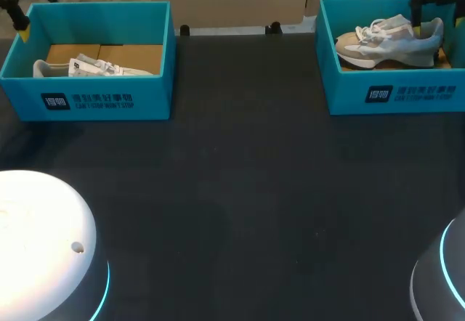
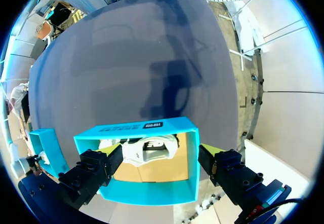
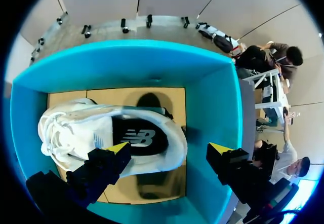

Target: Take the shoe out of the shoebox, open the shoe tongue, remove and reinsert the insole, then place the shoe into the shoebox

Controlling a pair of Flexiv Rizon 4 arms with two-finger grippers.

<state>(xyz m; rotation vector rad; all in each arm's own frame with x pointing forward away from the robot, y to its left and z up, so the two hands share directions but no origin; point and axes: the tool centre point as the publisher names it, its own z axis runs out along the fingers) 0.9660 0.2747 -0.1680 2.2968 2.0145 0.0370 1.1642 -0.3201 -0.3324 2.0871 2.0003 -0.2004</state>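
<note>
Black table (image 1: 240,190) carries 2 teal shoeboxes, lids off. The L shoebox (image 1: 87,102) sits at the far L corner and the R shoebox (image 1: 396,97) at the far R corner. There are 2 pale shoes, 1 per box: the L shoe (image 1: 94,67) stands on its sole and the R shoe (image 1: 389,39) is tilted, w/ its sole toward the near wall.

R gripper (image 3: 170,148) hangs over the R shoebox w/ fingers wide. The R shoe's collar is under the gap; one tip is over the shoe, the other beside it over the box floor.

L gripper (image 2: 162,152) hangs over the L shoebox, fingers also wide, nothing held. The L shoe is below, between them, nearer one finger.
</note>
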